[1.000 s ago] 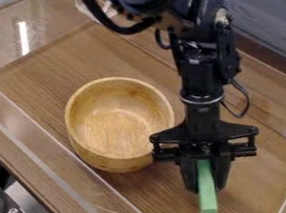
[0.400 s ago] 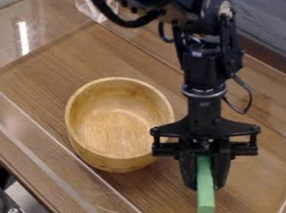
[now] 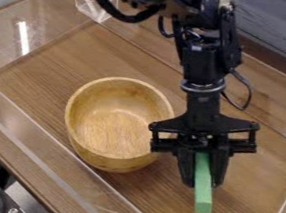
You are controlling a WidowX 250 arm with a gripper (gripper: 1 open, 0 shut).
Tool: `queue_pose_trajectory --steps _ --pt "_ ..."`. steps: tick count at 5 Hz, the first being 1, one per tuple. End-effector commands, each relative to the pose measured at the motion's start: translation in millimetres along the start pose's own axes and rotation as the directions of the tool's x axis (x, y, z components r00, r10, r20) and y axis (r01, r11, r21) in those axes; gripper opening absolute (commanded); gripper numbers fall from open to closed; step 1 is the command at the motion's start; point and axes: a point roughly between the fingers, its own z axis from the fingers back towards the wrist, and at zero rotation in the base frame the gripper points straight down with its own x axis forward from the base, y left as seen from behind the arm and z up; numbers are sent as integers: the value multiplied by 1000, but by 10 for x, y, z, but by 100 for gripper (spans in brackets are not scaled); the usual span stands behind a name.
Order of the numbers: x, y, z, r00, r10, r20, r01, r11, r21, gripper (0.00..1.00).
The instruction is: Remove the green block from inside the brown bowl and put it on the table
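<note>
Landmark: brown bowl (image 3: 116, 125) | Green block (image 3: 202, 185): outside and beside bowl, over the surface (image 3: 262, 192), long axis running from the end effector (image 3: 201, 153) toward the near edge; contact with surface indeterminable | End effector: beyond block's near end, clenched on its far end

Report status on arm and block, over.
Fingers shut on block. Block out of bowl, over bare table. Nothing seen blocking set-down.
</note>
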Motion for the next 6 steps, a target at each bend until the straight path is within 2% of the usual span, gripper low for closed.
queue_pose_trajectory --steps 1,6 --pt "52 -82 139 999 -22 32 23 999 -35 0" --pt "-27 -116 269 994 -106 9 106 993 -44 0"
